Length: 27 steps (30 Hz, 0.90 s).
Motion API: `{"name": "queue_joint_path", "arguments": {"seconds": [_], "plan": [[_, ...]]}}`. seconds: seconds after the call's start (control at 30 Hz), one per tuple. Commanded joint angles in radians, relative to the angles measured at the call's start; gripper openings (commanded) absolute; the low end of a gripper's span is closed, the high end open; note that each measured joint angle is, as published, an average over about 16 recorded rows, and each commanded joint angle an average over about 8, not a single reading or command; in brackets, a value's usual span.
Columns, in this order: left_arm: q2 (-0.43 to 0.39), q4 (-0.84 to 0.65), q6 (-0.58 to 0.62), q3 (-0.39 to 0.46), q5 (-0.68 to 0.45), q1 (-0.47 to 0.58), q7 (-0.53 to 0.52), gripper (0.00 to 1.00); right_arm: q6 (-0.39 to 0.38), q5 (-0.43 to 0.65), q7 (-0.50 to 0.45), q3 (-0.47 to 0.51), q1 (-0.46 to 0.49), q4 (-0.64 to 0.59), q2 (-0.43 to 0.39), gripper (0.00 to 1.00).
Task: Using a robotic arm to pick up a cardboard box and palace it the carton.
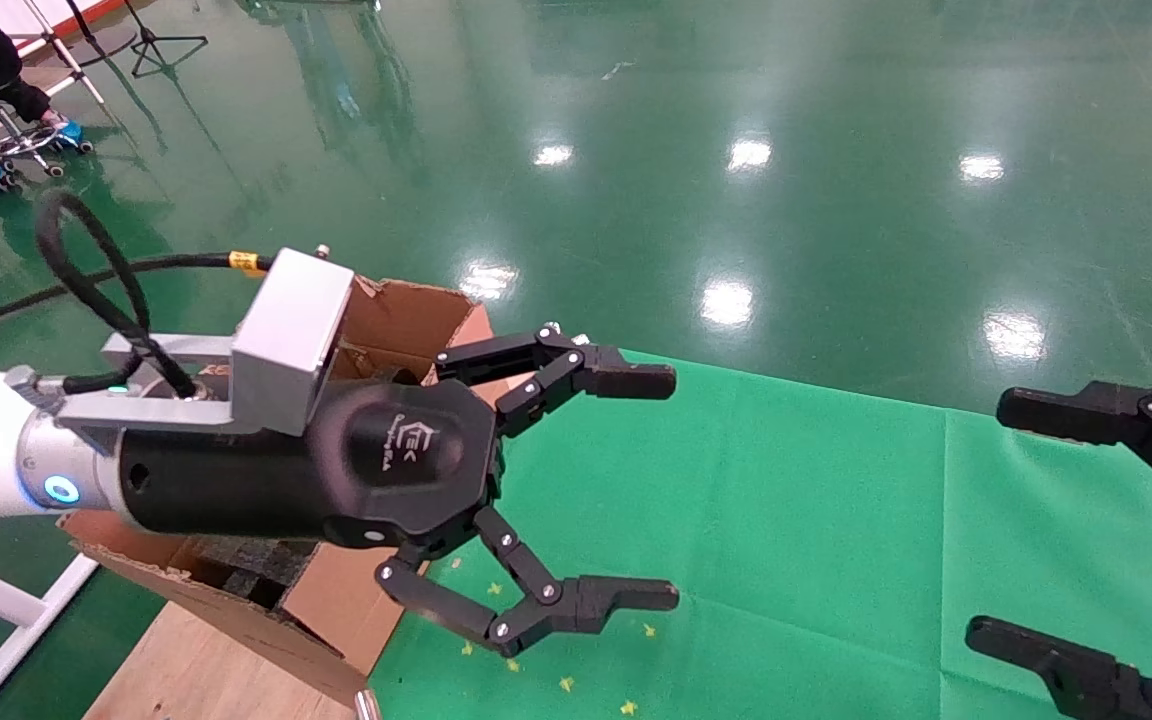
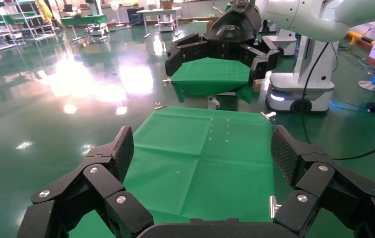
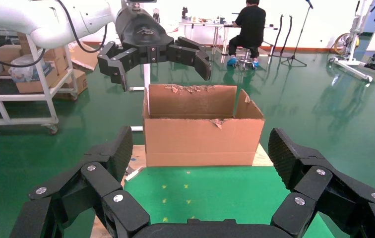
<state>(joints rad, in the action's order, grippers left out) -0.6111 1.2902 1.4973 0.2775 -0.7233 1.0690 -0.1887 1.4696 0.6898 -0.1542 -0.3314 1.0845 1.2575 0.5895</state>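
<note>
head: high, looking down, close over green cloth [image 1: 786, 520] | wrists: low, facing each other across cloth | shared: cloth

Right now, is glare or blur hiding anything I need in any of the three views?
Head view: ceiling lights glare off the floor, away from the carton; the left hand hides most of it. Left wrist view: a broad glare patch on the floor; the green cloth reads clearly. Right wrist view: carton sharp, white background washed out.
</note>
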Motion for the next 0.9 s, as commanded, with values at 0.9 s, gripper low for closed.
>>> {"name": "queue_joint_path", "arguments": {"seconds": [0.9], "plan": [[0.000, -0.007, -0.002, 0.002, -0.008, 0.006, 0.001, 1.00, 0.000, 0.000, 0.000, 0.000, 0.000, 0.000, 0.000, 1.00]]}}
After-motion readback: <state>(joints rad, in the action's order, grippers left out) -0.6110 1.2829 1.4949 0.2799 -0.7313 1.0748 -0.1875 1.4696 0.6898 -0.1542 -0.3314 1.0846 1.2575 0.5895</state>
